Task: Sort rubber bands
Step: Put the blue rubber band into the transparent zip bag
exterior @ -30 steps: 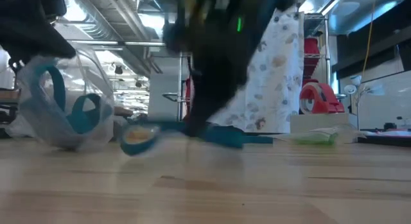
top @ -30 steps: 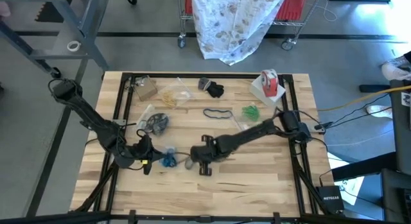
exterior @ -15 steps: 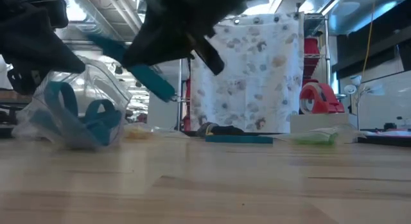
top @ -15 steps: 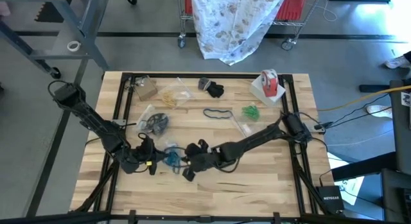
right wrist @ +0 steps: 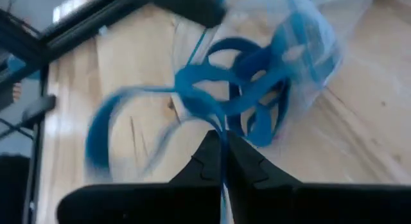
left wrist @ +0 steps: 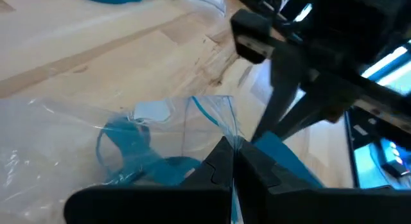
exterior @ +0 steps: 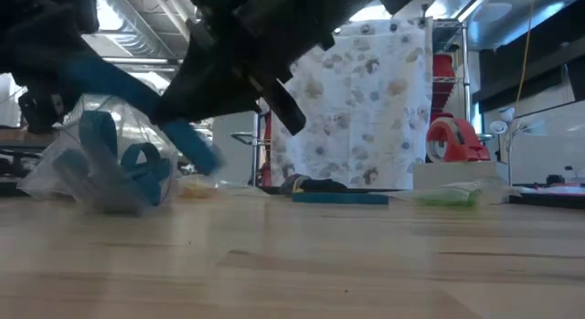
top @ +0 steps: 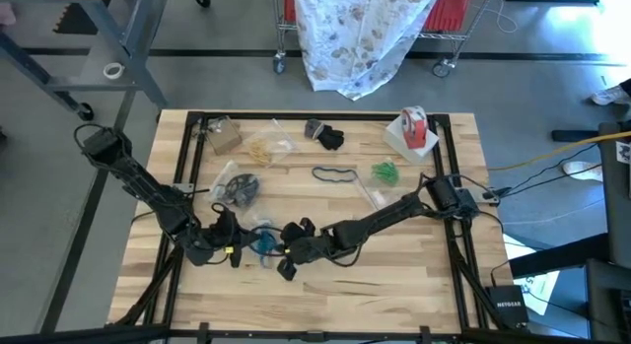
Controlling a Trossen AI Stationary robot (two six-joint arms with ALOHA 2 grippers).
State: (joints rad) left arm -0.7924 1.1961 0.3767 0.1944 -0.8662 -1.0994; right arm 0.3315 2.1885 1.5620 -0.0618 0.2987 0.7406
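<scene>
The counter (top: pixel 394 285) is pale wood planks with a black metal frame around its edge. Near its front left, the left claw (left wrist: pixel 232 161) is pinched shut on the thin rim of a clear plastic bag (left wrist: pixel 70 137), a crinkly, glossy film holding several flat teal-blue rubber bands (left wrist: pixel 131 153). Just to its right, the right claw (right wrist: pixel 221 147) is closed on one teal-blue band (right wrist: pixel 138 115), a wide, floppy ribbon-like loop that trails out in a blurred arc beside the bag's mouth.

From above, the two claws sit close together and the bag shows only as a small blue patch (top: pixel 262 241) between them. The low view shows the bag lifted off the wood, bulging and translucent, with band loops curled inside (exterior: pixel 119 168), and the held band (exterior: pixel 196 154) slanting down from the right claw.

The high view shows the other groups farther back: a black band (top: pixel 335 173) lying as a long wavy loop at mid-counter, a tangle of green bands (top: pixel 385 172) to its right, tan bands (top: pixel 264 149) far left in clear film, a dark mixed heap (top: pixel 240 189) in another bag, and a red-and-white tape roll (top: pixel 413 127) at the far right.
</scene>
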